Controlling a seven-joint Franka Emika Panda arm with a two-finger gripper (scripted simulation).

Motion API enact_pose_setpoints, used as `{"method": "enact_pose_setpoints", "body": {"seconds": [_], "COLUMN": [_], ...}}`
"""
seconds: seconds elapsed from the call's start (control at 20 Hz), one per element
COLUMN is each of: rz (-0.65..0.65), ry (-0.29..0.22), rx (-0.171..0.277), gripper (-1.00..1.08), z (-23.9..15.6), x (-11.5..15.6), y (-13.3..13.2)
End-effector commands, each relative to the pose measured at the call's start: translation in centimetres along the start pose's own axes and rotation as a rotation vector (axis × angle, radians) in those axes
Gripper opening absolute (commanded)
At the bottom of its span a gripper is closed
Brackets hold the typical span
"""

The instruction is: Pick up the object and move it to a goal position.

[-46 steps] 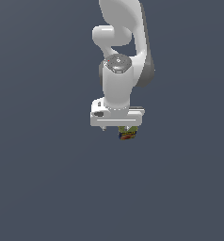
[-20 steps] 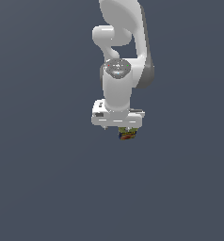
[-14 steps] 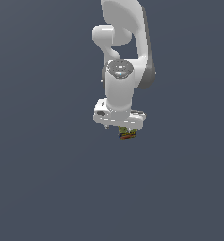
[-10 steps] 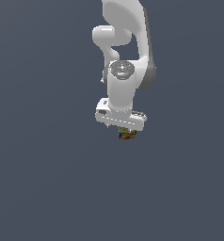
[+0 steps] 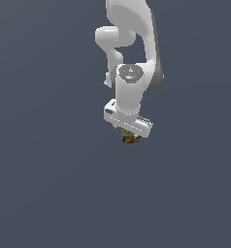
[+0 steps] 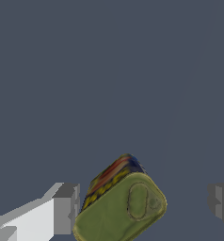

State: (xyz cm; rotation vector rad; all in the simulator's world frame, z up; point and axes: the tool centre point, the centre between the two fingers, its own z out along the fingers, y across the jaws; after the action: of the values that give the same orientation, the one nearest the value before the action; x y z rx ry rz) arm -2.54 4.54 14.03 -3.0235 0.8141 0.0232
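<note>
While plain grey ground spreads all around, the end effector [image 5: 129, 136] stands spread wide around the tilted object [image 6: 121, 204].

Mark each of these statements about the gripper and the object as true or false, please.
1. The object lies between the two fingers. True.
2. Both fingers press on the object. False: in the wrist view a gap shows on each side of it.
3. The object has an olive-green face with an oval mark. True.
4. In the exterior view the object sits far from the gripper. False: the object is just under the gripper.
5. A second object lies near. False: only one shows.
</note>
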Motion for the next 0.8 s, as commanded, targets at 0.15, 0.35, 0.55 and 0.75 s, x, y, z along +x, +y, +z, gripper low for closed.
{"method": "enact_pose_setpoints", "body": {"seconds": [0.15,0.35,0.55,0.75], "rz": [0.136,0.234,0.333,0.431], "ry": [0.002,0.004,0.005,0.007], "rx": [-0.001,-0.001,-0.001,-0.001], "gripper": [1.0,1.0,1.0,1.0], "z": [0.6,0.9,1.3,1.7], "x": [-0.9,-1.5,-2.1,-2.7], "y": [-0.3,-0.5,-0.6,-0.8]}}
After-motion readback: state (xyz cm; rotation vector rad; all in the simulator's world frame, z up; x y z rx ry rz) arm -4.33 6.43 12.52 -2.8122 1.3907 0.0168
